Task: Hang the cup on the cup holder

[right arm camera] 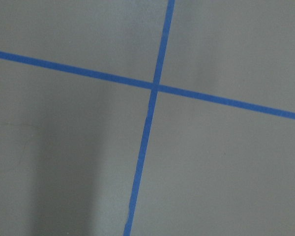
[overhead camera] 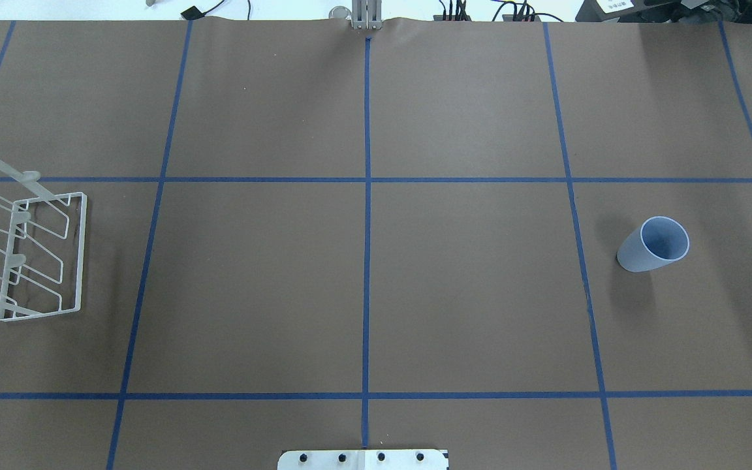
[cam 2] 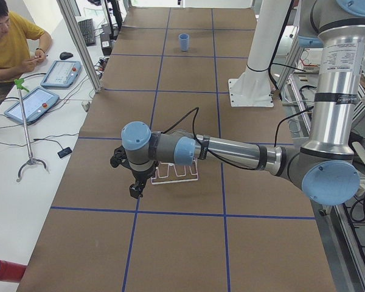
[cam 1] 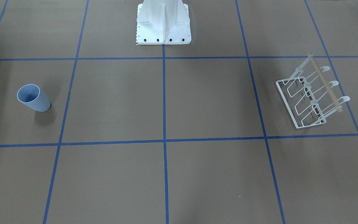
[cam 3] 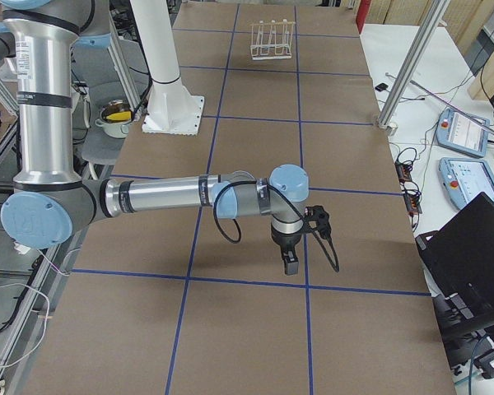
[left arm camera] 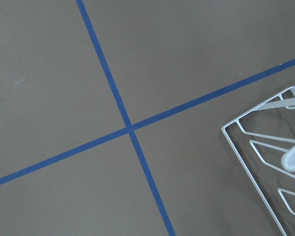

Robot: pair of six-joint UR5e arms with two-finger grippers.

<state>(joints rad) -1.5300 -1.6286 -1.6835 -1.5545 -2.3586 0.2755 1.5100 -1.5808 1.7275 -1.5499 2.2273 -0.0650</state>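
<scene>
The light blue-grey cup stands upright, mouth up, on the table's right side; it is small and far in the exterior left view. The white wire cup holder with its wooden rod stands on the table's left side; its corner shows in the left wrist view. My left gripper hangs above the table just beside the holder. My right gripper hangs above bare table, far from the holder; the cup is not seen there. I cannot tell whether either gripper is open or shut.
The white robot pedestal stands at the table's middle edge on the robot's side. Blue tape lines divide the brown tabletop into squares. A seated operator, tablets and a metal stand are beside the table.
</scene>
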